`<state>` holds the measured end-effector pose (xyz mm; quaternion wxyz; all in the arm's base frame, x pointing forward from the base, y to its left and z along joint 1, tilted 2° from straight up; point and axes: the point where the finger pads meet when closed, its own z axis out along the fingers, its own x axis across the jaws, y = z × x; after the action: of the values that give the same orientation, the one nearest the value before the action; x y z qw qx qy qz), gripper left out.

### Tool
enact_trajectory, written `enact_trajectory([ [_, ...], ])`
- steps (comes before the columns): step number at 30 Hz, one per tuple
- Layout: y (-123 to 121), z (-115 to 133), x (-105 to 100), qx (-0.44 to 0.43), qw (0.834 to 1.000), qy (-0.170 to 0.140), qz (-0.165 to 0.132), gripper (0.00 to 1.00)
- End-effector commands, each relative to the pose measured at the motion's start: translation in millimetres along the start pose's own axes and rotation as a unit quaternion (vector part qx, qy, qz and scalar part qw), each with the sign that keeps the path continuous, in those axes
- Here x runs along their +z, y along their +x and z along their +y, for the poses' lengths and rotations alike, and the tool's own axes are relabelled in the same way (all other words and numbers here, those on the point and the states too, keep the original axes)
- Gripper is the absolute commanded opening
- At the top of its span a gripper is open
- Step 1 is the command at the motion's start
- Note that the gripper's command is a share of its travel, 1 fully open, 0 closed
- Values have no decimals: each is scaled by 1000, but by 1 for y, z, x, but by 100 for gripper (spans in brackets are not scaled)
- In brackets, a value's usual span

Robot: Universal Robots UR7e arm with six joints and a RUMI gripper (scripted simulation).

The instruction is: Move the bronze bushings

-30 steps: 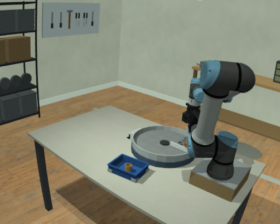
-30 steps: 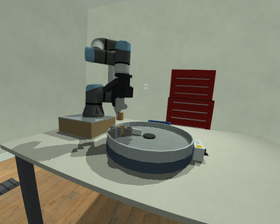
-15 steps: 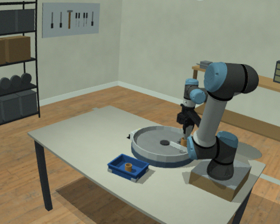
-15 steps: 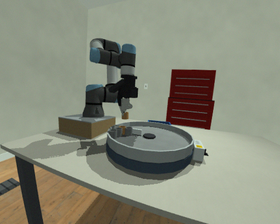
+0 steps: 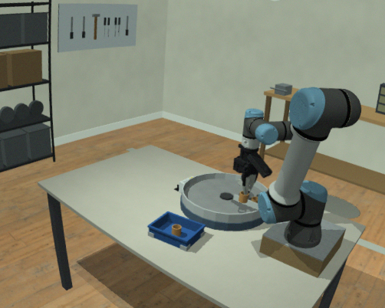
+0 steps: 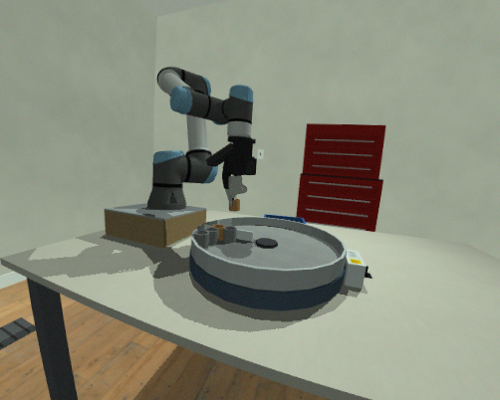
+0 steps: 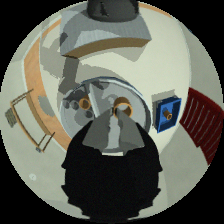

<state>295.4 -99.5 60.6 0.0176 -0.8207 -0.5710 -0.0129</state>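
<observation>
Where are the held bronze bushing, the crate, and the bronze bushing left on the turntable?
Held bronze bushing (image 6: 234, 204), exterior view: its side wall, below the gripper.
Crate (image 5: 161, 222), top view: its blue left rim.
Bronze bushing on the turntable (image 6: 219, 232), exterior view: its side wall, among the steel ones.

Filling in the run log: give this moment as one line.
end effector: shut on short bronze bushing, above round grey turntable | blue crate: holds second bronze bushing

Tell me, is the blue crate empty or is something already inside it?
Not empty. One bronze bushing stands upright inside the blue crate, near its middle; the wrist view shows it there too.
</observation>
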Motion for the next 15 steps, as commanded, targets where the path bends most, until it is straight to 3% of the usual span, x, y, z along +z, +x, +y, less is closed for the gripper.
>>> enact_trajectory([
  [1, 18, 4, 0, 1, 1000, 0, -1, 0],
  [15, 79, 13, 0, 1, 1000, 0, -1, 0],
])
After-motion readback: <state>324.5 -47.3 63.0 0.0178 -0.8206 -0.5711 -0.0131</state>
